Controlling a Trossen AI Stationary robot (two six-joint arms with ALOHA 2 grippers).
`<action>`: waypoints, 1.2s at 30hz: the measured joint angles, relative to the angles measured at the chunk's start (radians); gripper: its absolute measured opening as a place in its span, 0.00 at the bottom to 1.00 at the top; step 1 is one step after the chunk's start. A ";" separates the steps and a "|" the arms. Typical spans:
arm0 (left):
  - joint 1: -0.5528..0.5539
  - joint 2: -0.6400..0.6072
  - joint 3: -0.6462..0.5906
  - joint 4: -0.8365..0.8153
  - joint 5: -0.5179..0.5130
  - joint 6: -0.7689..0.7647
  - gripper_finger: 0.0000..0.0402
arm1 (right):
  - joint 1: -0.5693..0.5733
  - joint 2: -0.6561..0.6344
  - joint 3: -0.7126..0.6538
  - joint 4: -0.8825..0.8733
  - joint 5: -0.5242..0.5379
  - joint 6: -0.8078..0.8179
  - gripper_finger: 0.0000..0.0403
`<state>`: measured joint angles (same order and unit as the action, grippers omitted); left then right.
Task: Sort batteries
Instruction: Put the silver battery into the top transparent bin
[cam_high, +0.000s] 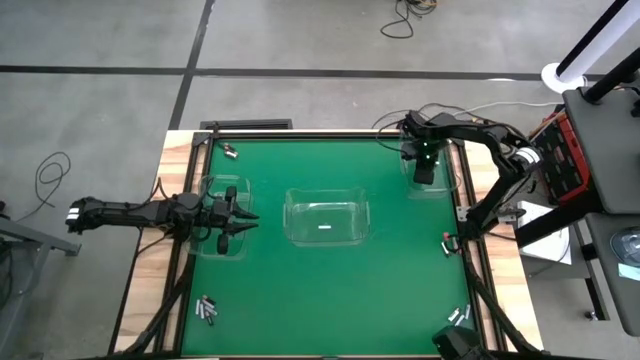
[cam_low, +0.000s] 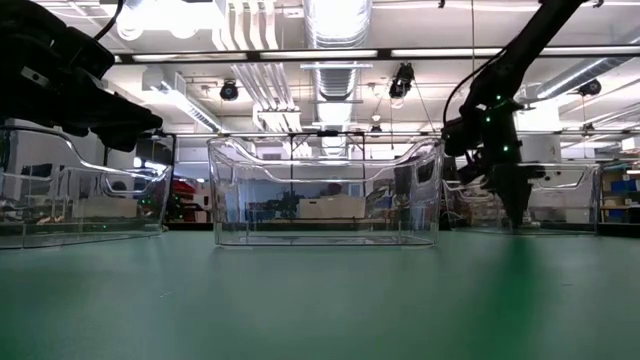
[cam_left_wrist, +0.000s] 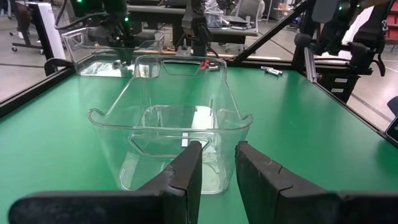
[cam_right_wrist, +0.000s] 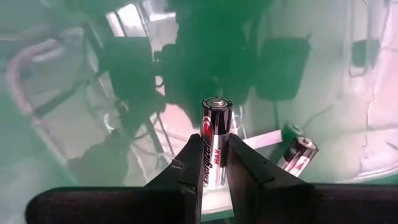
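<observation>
Three clear plastic bins stand in a row on the green mat: left bin (cam_high: 212, 243), middle bin (cam_high: 327, 196), right bin (cam_high: 446, 186). My right gripper (cam_right_wrist: 214, 146) points down into the right bin, shut on a black battery (cam_right_wrist: 215, 121). Another battery (cam_right_wrist: 297, 153) lies on that bin's floor. A small white label shows in the middle bin. My left gripper (cam_high: 240, 215) hangs open over the left bin, facing the middle bin (cam_left_wrist: 168, 118), with nothing between its fingers. Loose batteries lie at the far left (cam_high: 230, 150), near left (cam_high: 208, 310) and near right (cam_high: 460, 316). My right gripper pinches the black battery by its labelled side (cam_right_wrist: 214, 158) between the two fingers. The battery lies along the fingers, one end (cam_right_wrist: 216, 102) sticking out past the fingertips. The fingers come from above, pointing down into the right bin. Whether that end touches the bin floor cannot be told.
A small red object (cam_high: 447, 243) lies by the mat's right edge. A dark frame (cam_high: 465, 215) borders the mat. The right arm's base stands on the table's right edge, and a red-and-black box (cam_high: 565, 160) stands off it. Open green mat lies on the near side of the bins.
</observation>
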<state>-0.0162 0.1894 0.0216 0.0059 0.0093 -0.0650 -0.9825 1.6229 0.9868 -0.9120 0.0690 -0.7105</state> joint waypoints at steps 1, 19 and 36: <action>0.000 0.000 0.000 0.000 0.000 0.000 0.19 | 0.000 0.005 0.000 0.014 0.004 0.002 0.10; 0.000 0.000 0.000 0.000 0.000 0.000 0.19 | 0.007 -0.056 0.022 -0.013 0.066 0.046 0.37; 0.000 0.000 0.000 0.000 0.000 0.000 0.19 | 0.515 -0.505 0.118 -0.207 -0.043 0.716 0.48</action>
<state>-0.0161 0.1894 0.0216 0.0059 0.0093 -0.0650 -0.4673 1.1181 1.1043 -1.1189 0.0257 0.0053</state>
